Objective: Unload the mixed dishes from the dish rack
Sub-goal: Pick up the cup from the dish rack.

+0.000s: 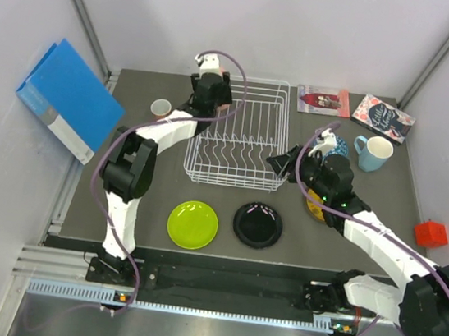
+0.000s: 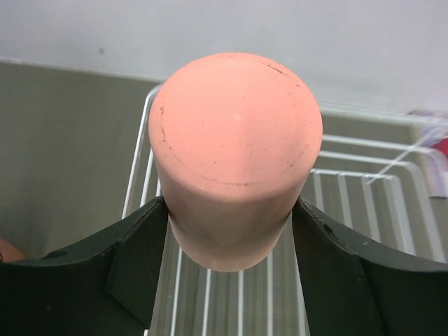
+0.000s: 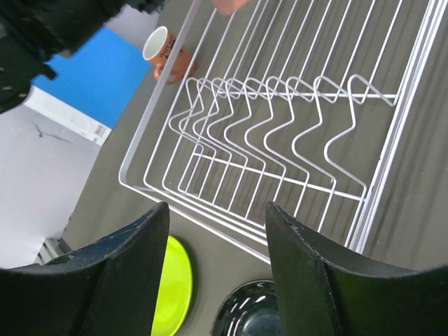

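Note:
The white wire dish rack stands mid-table with bare tines. Over its far left corner my left gripper is shut on a salmon cup; in the left wrist view its flat base faces the camera, both fingers press its sides, and the rack lies below. A second cup stands on the table left of the rack. My right gripper hangs open and empty at the rack's near right corner. The lime-green plate, black plate and light blue mug rest on the table.
A blue binder leans at the left edge. Two books lie at the back right. A red object sits far right. A patterned bowl and a yellow plate are partly hidden by my right arm.

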`<state>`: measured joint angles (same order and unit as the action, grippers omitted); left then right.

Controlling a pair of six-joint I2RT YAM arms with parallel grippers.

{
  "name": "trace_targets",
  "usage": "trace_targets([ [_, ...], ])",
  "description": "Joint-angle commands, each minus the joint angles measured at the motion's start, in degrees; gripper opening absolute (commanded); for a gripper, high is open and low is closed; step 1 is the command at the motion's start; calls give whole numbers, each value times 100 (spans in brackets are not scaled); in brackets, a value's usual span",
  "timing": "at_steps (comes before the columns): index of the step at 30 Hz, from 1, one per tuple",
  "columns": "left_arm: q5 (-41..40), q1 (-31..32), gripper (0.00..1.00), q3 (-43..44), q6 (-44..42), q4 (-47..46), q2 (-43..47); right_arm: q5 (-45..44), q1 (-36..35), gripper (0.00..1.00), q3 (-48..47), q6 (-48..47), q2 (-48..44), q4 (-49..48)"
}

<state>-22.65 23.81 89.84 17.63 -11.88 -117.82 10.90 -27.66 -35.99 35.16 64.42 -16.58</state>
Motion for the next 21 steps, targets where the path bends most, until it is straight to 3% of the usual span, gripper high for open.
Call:
trace_targets([
  [1, 357, 149, 0, 129, 83, -228, 1041, -149, -90, 57, -250, -35, -509, 102],
  [3, 717, 194, 0, 244, 153, -44, 1348, -289, -82, 57, -356, -53, -754, 259],
  [7, 1806, 194, 0, -124, 1072, 37, 2199, -579, -90, 57, -470, -105, -1177, 427],
  [8, 2104, 176, 0, -282, 1294, -233, 2341, -632, -82, 57, -488, -114, -1247, 471],
  [9, 2916, 150, 0, -579, 1513, -401, 2473, -641, -82, 57, -540, -123, -1361, 550],
  [14, 4636, 97, 0, -1188, 3113, -1289, 2984, -650, -82, 57, -611, -158, -1634, 744],
  [17, 5393, 97, 0, -1661, 4377, -2377, 3063, -641, -82, 57, -603, -158, -1836, 814],
  [18, 5516, 97, 0, -2020, 4764, -3338, 3063, -641, -90, 57, -594, -158, -1924, 823],
  [19, 5718, 97, 0, -2206, 5577, -3826, 2994, -641, -82, 57, -585, -167, -1968, 823],
  [21, 5886, 97, 0, -2636, 6372, -4880, 2836, -598, -73, 57, -559, -150, -2065, 770],
])
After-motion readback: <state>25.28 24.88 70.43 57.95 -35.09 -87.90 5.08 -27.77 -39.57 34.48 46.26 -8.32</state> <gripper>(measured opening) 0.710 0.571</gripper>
